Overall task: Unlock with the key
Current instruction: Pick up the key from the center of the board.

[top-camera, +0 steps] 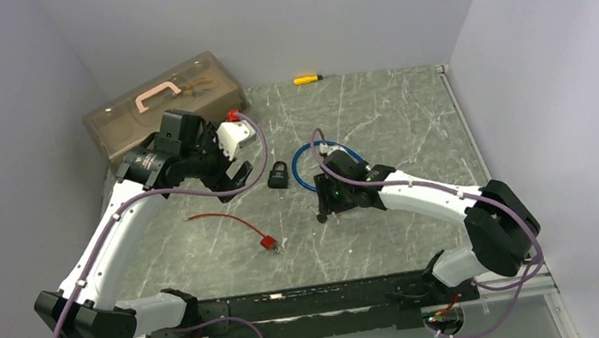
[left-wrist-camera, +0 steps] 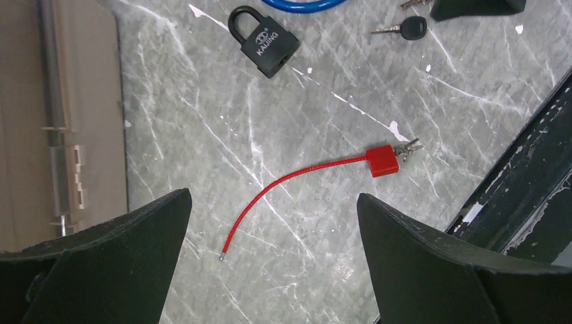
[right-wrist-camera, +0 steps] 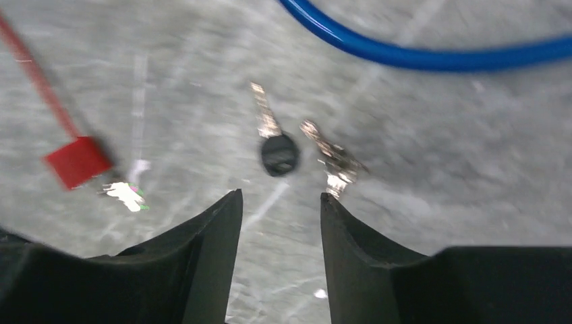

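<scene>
The right gripper [right-wrist-camera: 280,196] fills the bottom of its wrist view. Its two dark fingers [right-wrist-camera: 202,256] stand parted by a narrow gap, with nothing between them. At twelve o'clock from that gap, just past the tips, the key [right-wrist-camera: 278,154] lies flat on the grey marbled table [right-wrist-camera: 472,202], its black head toward the fingers and its blade pointing to eleven o'clock. A small bunch of silver keys [right-wrist-camera: 334,162] lies just beside it at three o'clock. Farther out, from twelve to two o'clock, a blue cable [right-wrist-camera: 432,57] curves across. At nine o'clock sits the red cable lock [right-wrist-camera: 77,162], blurred.

The left gripper [left-wrist-camera: 271,196] hangs above the table, its jaws spread wide and holding nothing. The red cable runs past its gap to the red block at two o'clock, where two little keys [left-wrist-camera: 408,146] touch the block. The padlock [left-wrist-camera: 268,46] lies flat at twelve o'clock, well apart from the fingers, its shackle seated in the body.

From above, the padlock lies between the two grippers, at ten o'clock from the right one, near the blue loop. A brown toolbox [top-camera: 158,100] stands at the table's eleven o'clock corner. A yellow-handled tool [top-camera: 307,78] lies at the twelve o'clock edge.
</scene>
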Motion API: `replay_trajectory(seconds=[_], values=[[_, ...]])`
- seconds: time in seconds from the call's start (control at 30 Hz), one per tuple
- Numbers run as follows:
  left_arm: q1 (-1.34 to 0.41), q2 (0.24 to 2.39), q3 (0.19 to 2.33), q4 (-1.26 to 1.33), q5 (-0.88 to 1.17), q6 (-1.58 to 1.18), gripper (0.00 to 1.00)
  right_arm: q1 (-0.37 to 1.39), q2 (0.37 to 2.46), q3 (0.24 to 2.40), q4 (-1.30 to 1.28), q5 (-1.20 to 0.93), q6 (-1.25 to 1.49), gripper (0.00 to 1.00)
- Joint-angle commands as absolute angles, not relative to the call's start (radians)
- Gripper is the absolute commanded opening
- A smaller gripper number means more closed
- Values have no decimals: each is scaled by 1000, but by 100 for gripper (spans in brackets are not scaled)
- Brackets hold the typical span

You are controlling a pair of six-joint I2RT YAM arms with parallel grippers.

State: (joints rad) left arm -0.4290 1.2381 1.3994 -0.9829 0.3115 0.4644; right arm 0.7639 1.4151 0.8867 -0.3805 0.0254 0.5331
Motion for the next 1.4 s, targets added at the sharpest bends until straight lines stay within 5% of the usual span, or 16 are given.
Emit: replay_trajectory(seconds=[0.0,0.7,1.07,1.37], values=[[-428,1261,1377,-965,370,491,99,761,1412,832,-437,216,604,46],[-428,1218,1288,-906,358,473,100,732,1574,831,-314,200,594,51],[-428,1222,1236,-864,356,473,99,732,1546,800,-325,184,609,2],[-428,1255,1209,-842,416,488,99,732,1385,806,-318,145,562,0]])
